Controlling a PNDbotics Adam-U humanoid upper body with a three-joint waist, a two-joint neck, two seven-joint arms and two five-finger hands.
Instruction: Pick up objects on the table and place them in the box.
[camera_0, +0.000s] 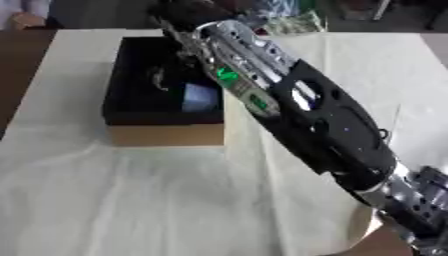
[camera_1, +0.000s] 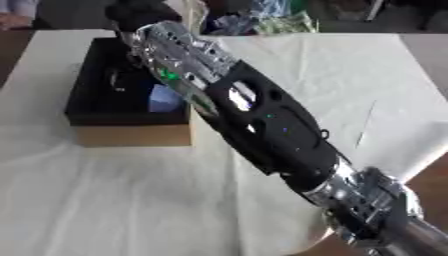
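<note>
Right hand (camera_1: 140, 17): upper left of frame, over the box's far rim; finger state cannot be told. Box (camera_0: 166, 134): black-lined, cardboard-walled, upper left. Contents: pale blue object (camera_0: 199, 98), probably light and stiff; best gripped by opposite sides.

A cream tablecloth (camera_0: 131, 200) covers the table; beyond the cloth's far edge lies crumpled, shiny packaging (camera_1: 284, 22).

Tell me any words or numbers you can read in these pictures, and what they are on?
None can be read.
The black and silver right arm shows green lights, no letters.
The pale blue object in the black-lined cardboard box is too blurred to show print.
The cream tablecloth is plain.
</note>
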